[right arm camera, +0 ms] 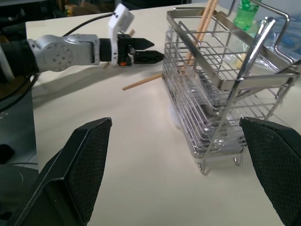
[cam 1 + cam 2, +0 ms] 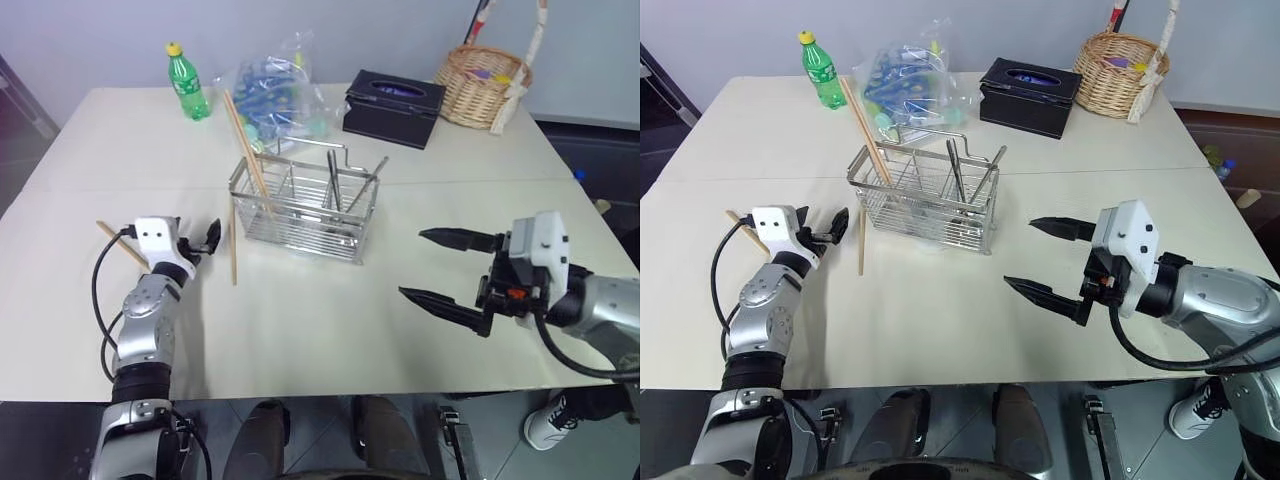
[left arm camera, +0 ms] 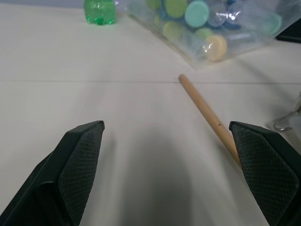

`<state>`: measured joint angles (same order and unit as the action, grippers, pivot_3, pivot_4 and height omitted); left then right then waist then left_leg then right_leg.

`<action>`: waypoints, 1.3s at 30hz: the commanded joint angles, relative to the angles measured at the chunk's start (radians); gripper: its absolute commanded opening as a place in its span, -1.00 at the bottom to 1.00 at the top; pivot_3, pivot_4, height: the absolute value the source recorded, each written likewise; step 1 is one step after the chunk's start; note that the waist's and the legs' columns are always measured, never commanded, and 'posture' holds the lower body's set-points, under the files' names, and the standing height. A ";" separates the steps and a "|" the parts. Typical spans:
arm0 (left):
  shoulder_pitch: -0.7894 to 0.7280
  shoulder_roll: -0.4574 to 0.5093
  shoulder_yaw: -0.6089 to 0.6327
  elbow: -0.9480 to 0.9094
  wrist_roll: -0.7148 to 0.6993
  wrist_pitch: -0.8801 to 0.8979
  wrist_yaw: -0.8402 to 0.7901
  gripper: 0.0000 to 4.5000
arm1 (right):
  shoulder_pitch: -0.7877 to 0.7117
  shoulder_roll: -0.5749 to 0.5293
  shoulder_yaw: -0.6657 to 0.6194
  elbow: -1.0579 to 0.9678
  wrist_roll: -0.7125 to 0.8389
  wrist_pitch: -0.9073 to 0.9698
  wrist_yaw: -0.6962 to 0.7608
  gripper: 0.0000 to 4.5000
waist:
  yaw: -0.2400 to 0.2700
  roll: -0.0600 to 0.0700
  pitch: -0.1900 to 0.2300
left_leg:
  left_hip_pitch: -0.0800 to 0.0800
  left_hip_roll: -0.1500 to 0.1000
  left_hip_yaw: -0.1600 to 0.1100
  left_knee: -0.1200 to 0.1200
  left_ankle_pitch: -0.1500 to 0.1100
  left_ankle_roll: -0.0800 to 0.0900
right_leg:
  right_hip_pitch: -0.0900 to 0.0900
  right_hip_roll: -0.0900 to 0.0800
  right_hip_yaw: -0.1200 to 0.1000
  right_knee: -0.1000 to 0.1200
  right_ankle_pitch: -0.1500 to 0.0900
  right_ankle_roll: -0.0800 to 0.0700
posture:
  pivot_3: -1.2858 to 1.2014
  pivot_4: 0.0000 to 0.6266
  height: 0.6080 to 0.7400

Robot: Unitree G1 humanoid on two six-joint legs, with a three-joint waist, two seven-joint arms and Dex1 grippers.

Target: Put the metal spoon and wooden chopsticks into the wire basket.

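From the head cameras, the left gripper (image 2: 208,240) hangs low over the table (image 2: 300,340), fingers apart and holding nothing, just beside a loose chopstick (image 2: 232,252) that lies flat close to the left end of the wire basket (image 2: 300,215). A second loose stick (image 2: 118,240) shows partly behind the left wrist. The right gripper (image 2: 440,268) hovers well to the right of the basket, jaws wide, empty.

The step in hand looks like picking up the chopstick by the basket. To do it well, the fingers should straddle the stick across its length near the middle, come down until they almost touch the table, then close — a grip near one end would let it swing. It then has to be tipped upright before going in.

Two chopsticks (image 2: 245,145) already lean in the basket's left compartment, tops well above the rim. The spoon (image 2: 332,180) seems to stand among the metal pieces in the right part; which compartment I cannot tell. At the table's back, a clear bag (image 2: 275,90) holds coloured caps, and a wicker basket (image 2: 480,85) holds small items too small to name.

In the left wrist view, the two pads (image 3: 75,165) stand wide apart with the chopstick running just beside the far one — not yet between them.

In the right wrist view, its pads (image 1: 89,165) are spread too, facing the basket's end, chopsticks leaning at the far side and an upright metal handle (image 1: 256,47) nearer.
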<state>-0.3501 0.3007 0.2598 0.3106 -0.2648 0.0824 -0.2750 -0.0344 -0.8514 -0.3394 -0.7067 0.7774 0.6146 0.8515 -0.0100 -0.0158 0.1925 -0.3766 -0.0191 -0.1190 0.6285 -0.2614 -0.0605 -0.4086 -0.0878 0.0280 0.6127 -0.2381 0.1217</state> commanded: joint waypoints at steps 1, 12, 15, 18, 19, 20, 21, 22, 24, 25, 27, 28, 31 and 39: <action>-0.046 0.012 0.003 -0.028 0.022 0.098 0.076 1.00 | -0.001 -0.006 0.003 -0.021 -0.017 -0.037 0.001 0.99 | 0.000 0.000 0.000 | 0.000 0.000 0.000 0.000 0.000 0.000 | 0.000 0.000 0.000 0.000 0.000 0.000 | 0.03 -0.52 1.00; -0.158 -0.018 0.020 -0.189 -0.030 0.333 0.167 1.00 | -0.007 0.010 0.055 0.013 -0.082 -0.080 -0.011 0.99 | 0.001 -0.001 0.000 | 0.000 0.000 0.000 0.001 0.000 0.000 | 0.001 0.000 0.000 0.000 0.000 0.000 | 0.03 -0.52 1.00; -0.180 -0.018 0.003 -0.221 -0.016 0.395 0.202 1.00 | -0.015 0.016 0.070 0.016 -0.090 -0.084 -0.019 0.99 | -0.002 -0.001 0.000 | 0.000 0.000 0.000 0.001 0.000 0.000 | 0.001 0.000 0.000 0.000 0.000 0.000 | 0.03 -0.52 1.00; -0.216 -0.019 -0.030 -0.249 0.020 0.517 0.269 1.00 | -0.026 0.028 0.096 0.023 -0.107 -0.095 -0.030 0.99 | -0.002 -0.001 0.000 | 0.001 0.000 0.000 0.000 0.000 0.000 | 0.001 0.000 0.000 0.001 0.000 0.000 | 0.03 -0.52 1.00; -0.230 -0.015 -0.046 -0.251 0.040 0.551 0.286 1.00 | -0.029 0.033 0.104 0.025 -0.113 -0.098 -0.034 0.99 | -0.001 -0.001 0.001 | 0.001 0.000 0.000 0.001 0.000 0.000 | 0.001 0.000 0.000 0.001 0.000 0.000 | 0.03 -0.52 1.00; -0.240 -0.019 -0.050 -0.255 0.050 0.573 0.303 1.00 | -0.031 0.037 0.109 0.026 -0.116 -0.099 -0.036 0.99 | 0.000 -0.002 0.001 | 0.001 0.000 0.000 0.001 0.000 0.000 | 0.001 0.000 0.000 0.001 0.000 0.001 | 0.03 -0.52 1.00; -0.253 -0.023 -0.050 -0.257 0.055 0.610 0.322 1.00 | -0.033 0.040 0.114 0.027 -0.119 -0.101 -0.038 0.99 | 0.000 -0.002 0.001 | 0.000 0.000 0.000 0.001 0.000 0.000 | 0.001 0.000 0.000 0.001 0.000 0.001 | 0.03 -0.52 1.00; -0.267 -0.036 -0.037 -0.258 0.050 0.640 0.345 1.00 | -0.035 0.044 0.118 0.028 -0.120 -0.101 -0.041 0.99 | 0.000 -0.003 0.002 | 0.001 0.000 0.000 0.001 0.000 0.000 | 0.001 0.000 0.000 0.001 0.000 0.001 | 0.03 -0.52 1.00; -0.285 -0.054 -0.020 -0.262 0.038 0.683 0.367 1.00 | -0.038 0.049 0.125 0.031 -0.124 -0.103 -0.044 0.99 | 0.000 -0.004 0.002 | 0.000 0.000 0.000 0.001 0.000 0.000 | 0.001 0.000 0.000 0.001 0.000 0.001 | 0.03 -0.52 1.00; -0.288 -0.063 -0.012 -0.267 0.025 0.678 0.363 1.00 | -0.038 0.053 0.129 0.032 -0.127 -0.105 -0.046 0.99 | 0.000 -0.004 0.002 | 0.001 0.000 0.000 0.001 0.000 0.000 | 0.001 0.000 0.000 0.001 0.000 0.001 | 0.03 -0.52 1.00; -0.299 -0.072 -0.011 -0.272 0.013 0.714 0.355 1.00 | -0.039 0.060 0.135 0.030 -0.132 -0.106 -0.053 0.99 | -0.001 -0.004 0.002 | 0.000 -0.001 0.000 0.001 0.000 0.000 | 0.001 0.000 0.000 0.001 0.000 0.001 | 0.03 -0.52 1.00; -0.313 -0.079 -0.010 -0.262 0.012 0.736 0.362 1.00 | -0.040 0.062 0.139 0.029 -0.134 -0.106 -0.056 0.99 | -0.001 -0.004 0.002 | 0.001 -0.001 0.000 0.001 0.000 0.000 | 0.001 0.000 0.000 0.001 0.000 0.001 | 0.03 -0.52 1.00; -0.344 -0.089 -0.015 -0.244 0.016 0.792 0.379 1.00 | -0.045 0.067 0.145 0.026 -0.136 -0.104 -0.065 0.99 | -0.001 -0.004 0.002 | 0.001 -0.001 0.000 0.001 0.000 0.000 | 0.001 0.000 0.000 0.001 0.000 0.001 | 0.03 -0.52 1.00; -0.383 -0.112 0.015 -0.199 0.046 0.918 0.469 1.00 | -0.052 0.074 0.147 0.023 -0.140 -0.100 -0.081 0.99 | -0.002 -0.004 0.002 | 0.001 -0.001 0.000 0.001 0.000 -0.001 | 0.001 0.000 0.000 0.001 0.000 0.001 | 0.03 -0.52 1.00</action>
<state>-0.7110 0.1852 0.2612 0.1237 -0.2271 0.9915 0.1821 -0.0790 -0.7841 -0.1790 -0.6629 0.6323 0.5291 0.7761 -0.0119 -0.0199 0.1946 -0.3760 -0.0199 -0.1195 0.6296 -0.2612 -0.0610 -0.4079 -0.0878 0.0280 0.6138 -0.2380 0.1227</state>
